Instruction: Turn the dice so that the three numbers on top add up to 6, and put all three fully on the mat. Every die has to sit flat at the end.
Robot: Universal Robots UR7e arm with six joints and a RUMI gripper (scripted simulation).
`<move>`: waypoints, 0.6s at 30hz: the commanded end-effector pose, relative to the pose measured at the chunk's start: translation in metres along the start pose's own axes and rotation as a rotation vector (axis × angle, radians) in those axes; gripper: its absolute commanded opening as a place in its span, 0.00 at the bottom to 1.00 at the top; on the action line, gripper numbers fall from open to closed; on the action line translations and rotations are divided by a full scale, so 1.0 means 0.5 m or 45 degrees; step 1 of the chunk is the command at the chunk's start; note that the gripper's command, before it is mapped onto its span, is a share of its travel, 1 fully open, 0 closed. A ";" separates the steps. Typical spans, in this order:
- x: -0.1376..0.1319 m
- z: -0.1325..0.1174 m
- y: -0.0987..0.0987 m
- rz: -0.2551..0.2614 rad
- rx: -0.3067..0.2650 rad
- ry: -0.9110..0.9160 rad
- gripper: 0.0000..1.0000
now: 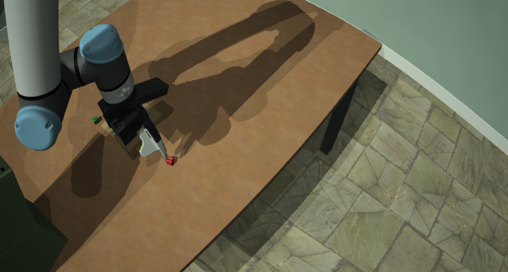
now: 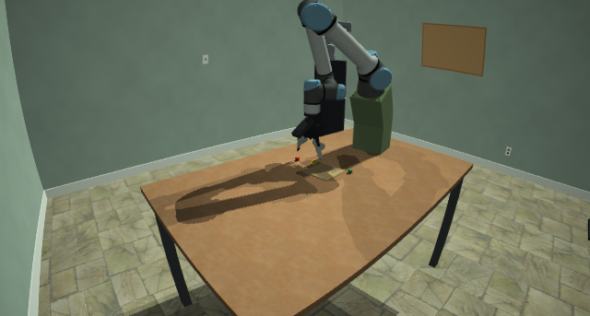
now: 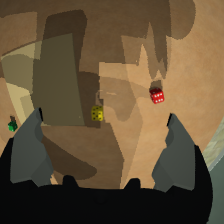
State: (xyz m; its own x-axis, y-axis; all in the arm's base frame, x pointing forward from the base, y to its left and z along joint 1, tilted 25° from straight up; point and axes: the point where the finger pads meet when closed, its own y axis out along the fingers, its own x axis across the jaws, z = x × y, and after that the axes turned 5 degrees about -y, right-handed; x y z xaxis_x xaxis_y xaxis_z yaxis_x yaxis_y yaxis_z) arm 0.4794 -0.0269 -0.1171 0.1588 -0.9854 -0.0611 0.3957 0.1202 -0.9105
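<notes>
Looks like the approach step; two-jaw gripper (image 3: 105, 145) spread wide, empty, above the small yellow die (image 3: 97, 113); small red die (image 3: 157, 95) off-side; next it needs centring, then descending.

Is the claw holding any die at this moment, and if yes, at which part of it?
Nothing is held. The claw is fully open above the table, and the red die, yellow die and green die all lie apart from its fingers.

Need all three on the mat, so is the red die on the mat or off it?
Off. The red die sits on bare table, apart from the mat.
</notes>
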 end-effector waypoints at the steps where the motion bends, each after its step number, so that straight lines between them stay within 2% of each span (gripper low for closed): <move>1: -0.032 -0.007 0.000 -0.015 0.010 0.007 1.00; 18: -0.042 -0.010 0.000 -0.015 0.010 0.007 1.00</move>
State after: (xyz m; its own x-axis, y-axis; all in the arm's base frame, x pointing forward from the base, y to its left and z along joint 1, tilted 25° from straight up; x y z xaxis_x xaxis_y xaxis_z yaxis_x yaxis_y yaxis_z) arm 0.4731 -0.0080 -0.1170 0.1493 -0.9875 -0.0512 0.4070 0.1086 -0.9069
